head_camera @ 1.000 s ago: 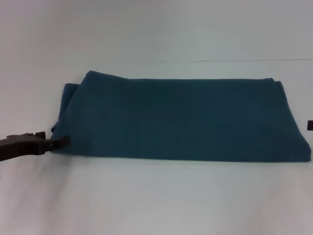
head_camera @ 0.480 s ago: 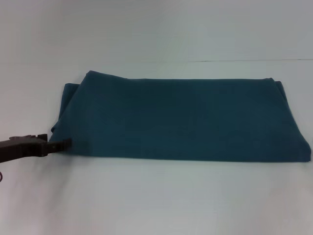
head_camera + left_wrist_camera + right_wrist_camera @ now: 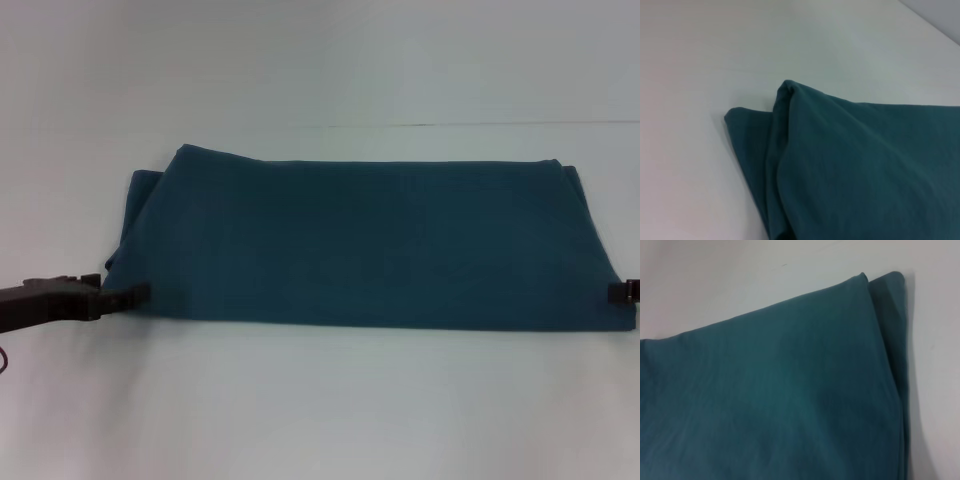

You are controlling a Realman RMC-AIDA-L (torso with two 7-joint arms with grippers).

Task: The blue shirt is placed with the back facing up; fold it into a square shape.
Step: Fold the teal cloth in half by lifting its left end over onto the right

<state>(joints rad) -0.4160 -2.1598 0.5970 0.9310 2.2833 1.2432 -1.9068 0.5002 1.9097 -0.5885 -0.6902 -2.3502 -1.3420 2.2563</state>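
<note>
- The blue shirt (image 3: 365,243) is lying as a wide folded band on the white table (image 3: 320,410), spanning between both grippers.
- The left gripper (image 3: 128,295) is touching its near-left corner; the right gripper (image 3: 622,291) is edging in at the near-right corner. Whether either is gripping, I cannot tell.
- Judged: both are preparing a corner grasp; next, fold crosswise into a square.
- Bare table is lying open all around.
</note>
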